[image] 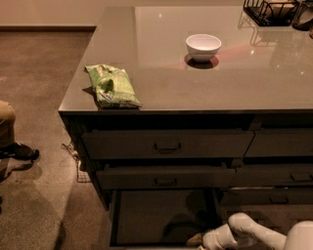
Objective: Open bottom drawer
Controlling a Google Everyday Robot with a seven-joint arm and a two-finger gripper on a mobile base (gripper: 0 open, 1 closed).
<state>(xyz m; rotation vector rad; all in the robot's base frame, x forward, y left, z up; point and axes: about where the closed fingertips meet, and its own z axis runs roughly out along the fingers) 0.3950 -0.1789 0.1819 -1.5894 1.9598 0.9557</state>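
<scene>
The bottom drawer (pixel 156 215) of the left stack stands pulled out toward me, its dark inside showing below the two taller drawer fronts. Its front and handle lie at the picture's bottom edge and are mostly out of view. My gripper (pixel 196 240) is at the drawer's front right part, low at the bottom edge, at the end of my white arm (pixel 244 228), which comes in from the bottom right.
On the grey counter (pixel 161 93) lie a green snack bag (pixel 111 86) near the left edge and a white bowl (pixel 203 46). A black wire rack (pixel 271 10) stands at the back right. The right-hand drawer stack (pixel 279 171) adjoins. A person's shoe (pixel 19 152) is on the floor at left.
</scene>
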